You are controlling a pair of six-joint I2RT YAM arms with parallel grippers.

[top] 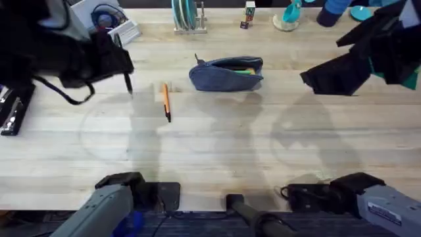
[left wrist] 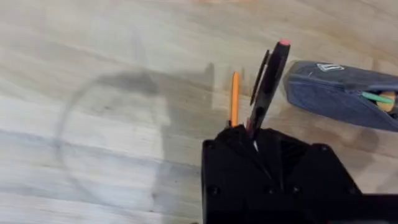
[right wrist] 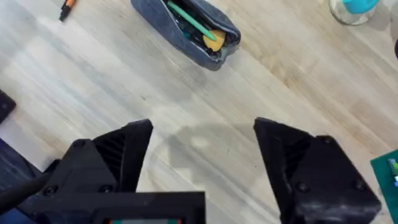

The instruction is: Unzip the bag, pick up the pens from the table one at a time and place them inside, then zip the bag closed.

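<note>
From overhead, the blue-grey pencil pouch [top: 226, 73] lies unzipped at the counter's [top: 217, 151] middle rear, the orange pen [top: 166, 101] just to its left. The left hand [top: 125, 74] hangs left of that pen, clamping a black pen [top: 127, 82].

The left wrist camera shows the black pen [left wrist: 267, 84] gripped upright.

In the right wrist view, the right hand [right wrist: 202, 155] spreads wide above bare counter.

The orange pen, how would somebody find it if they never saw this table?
Start at the table, then find the bag lying open near the middle. To its left lies the orange pen, flat on the wood with nothing touching it. Its bright orange colour sets it apart from the black pen held in the left gripper's fingers.
</note>
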